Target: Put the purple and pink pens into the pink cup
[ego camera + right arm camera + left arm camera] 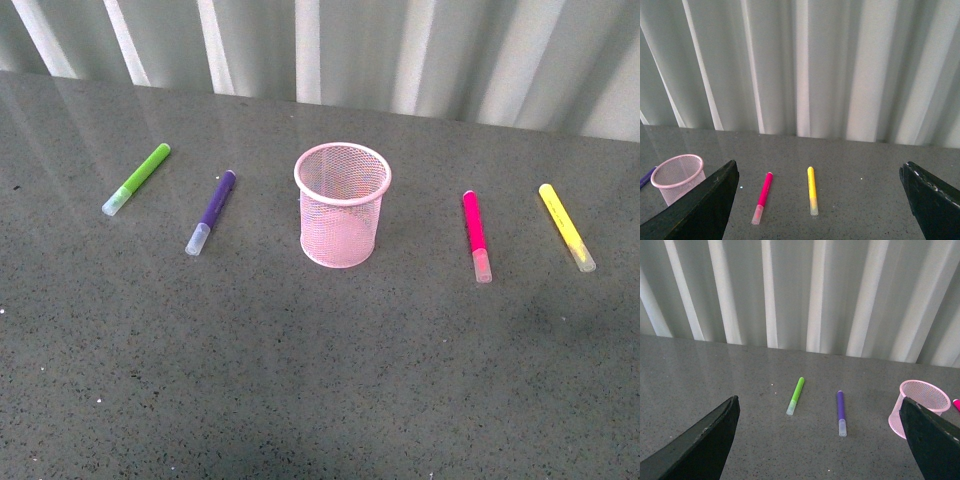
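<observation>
Left gripper (818, 399) and right gripper (819, 163), identical build: each a pair of matte black fingers (705, 445), broad flat-sided wedges tapering to blunt squared tips, with faint pale scuffing and specks along the edges.

No legible text or markings.

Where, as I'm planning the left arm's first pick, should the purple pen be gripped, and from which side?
I'd grip the purple pen at mid-barrel, from straight above, jaws across its width. It lies flat on the table, with clear space between it and the green marker and pink cup.
</observation>
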